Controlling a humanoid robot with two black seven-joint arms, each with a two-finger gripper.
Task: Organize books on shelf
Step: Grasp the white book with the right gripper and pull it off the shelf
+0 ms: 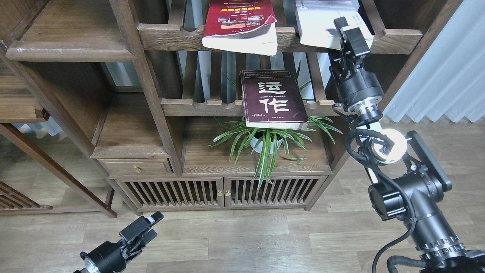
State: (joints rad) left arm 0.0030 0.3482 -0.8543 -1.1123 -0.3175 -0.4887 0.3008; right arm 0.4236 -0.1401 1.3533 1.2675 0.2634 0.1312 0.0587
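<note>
Here my right fingers (348, 36) reach the pale book's (326, 26) overhanging corner (grip state unclear); a nudge could tip it off the rack (398, 36)

The bookcase (151, 87) is dark brown wood with visible grain; its solid shelf (68, 53) has a scuffed, pale front edge. The maroon book (273, 98) has a glossy paper cover, and the red book (238, 19) shows bare, matt paper page edges. The right arm (409, 197) is matt black with a bright metal joint. The floor (265, 235) looks like smooth, grey-brown wood-grain planks.
</note>
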